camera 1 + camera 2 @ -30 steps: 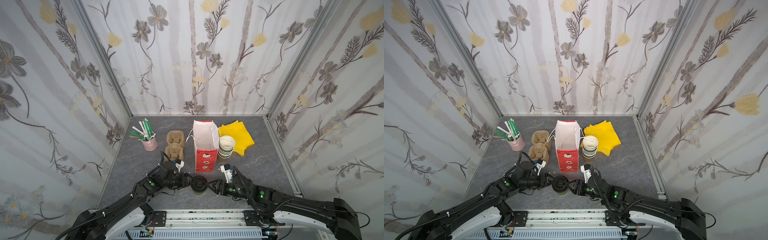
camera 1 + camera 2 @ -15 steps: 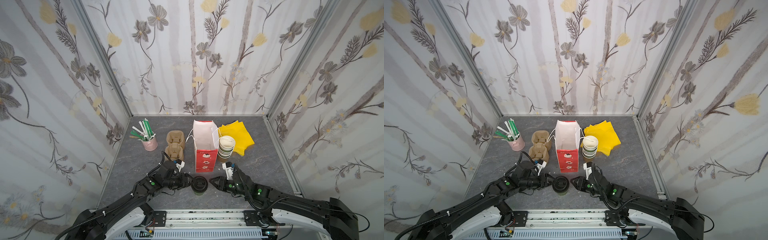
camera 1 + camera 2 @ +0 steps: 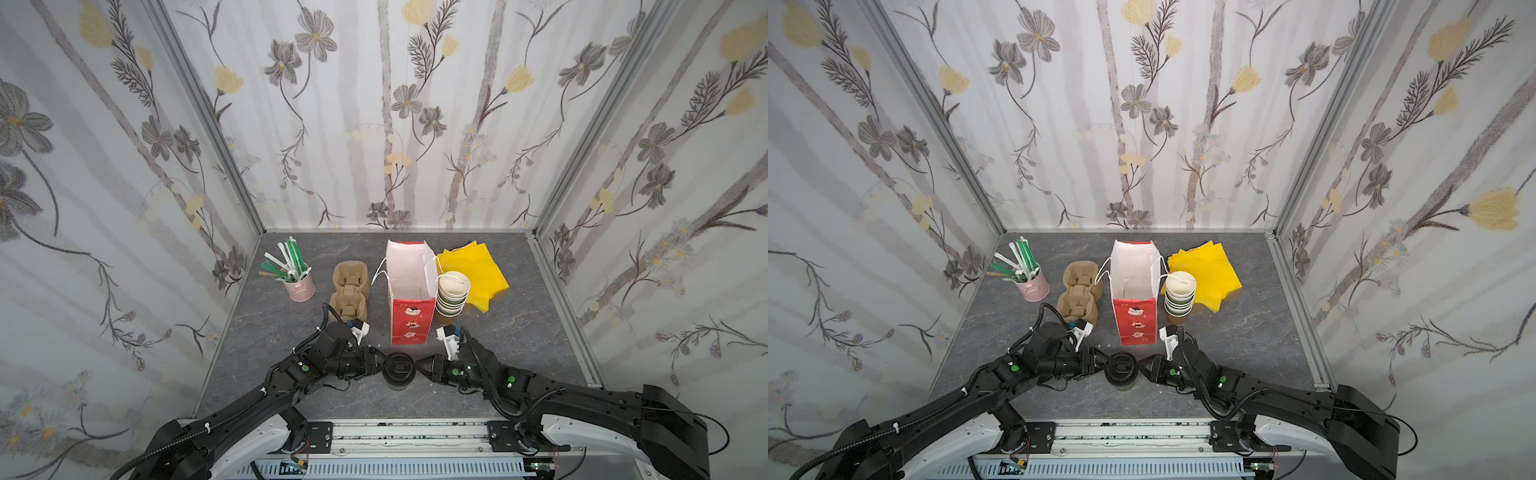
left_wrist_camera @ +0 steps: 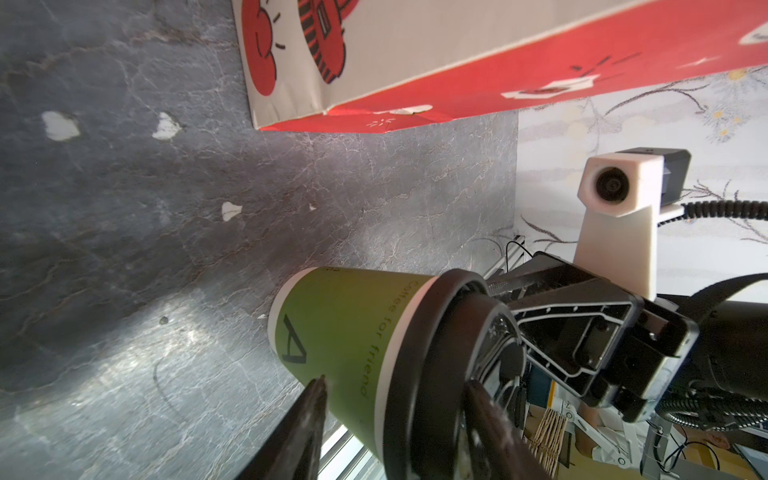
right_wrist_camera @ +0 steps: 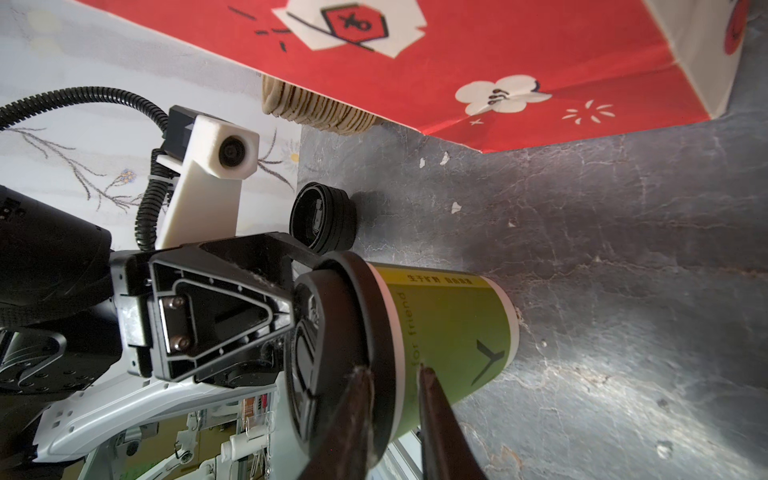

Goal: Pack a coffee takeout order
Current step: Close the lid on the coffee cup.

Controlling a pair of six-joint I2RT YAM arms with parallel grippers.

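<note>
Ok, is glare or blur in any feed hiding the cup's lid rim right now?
No. Left wrist: glare on the tabletop beside the cup, lid sharp, near fingers dark and soft. Right wrist: glare on the tabletop, lid rim crisp, fingers blurred. In both top views: even light, lid small.

A pink tin (image 3: 301,291) and a stack of black lids (image 5: 322,218) stand on the grey tabletop (image 3: 519,332) (floral walls (image 3: 395,124) all round).

We see the left gripper (image 3: 380,365) and the right gripper (image 3: 417,365) flank the black-lidded paper cup (image 3: 399,370), blocking both its sides. The red paper bag (image 3: 409,320) stands near behind it. A stack of black lids (image 5: 322,218) stands near the cup. The table (image 3: 540,332) is free at the front right.
</note>
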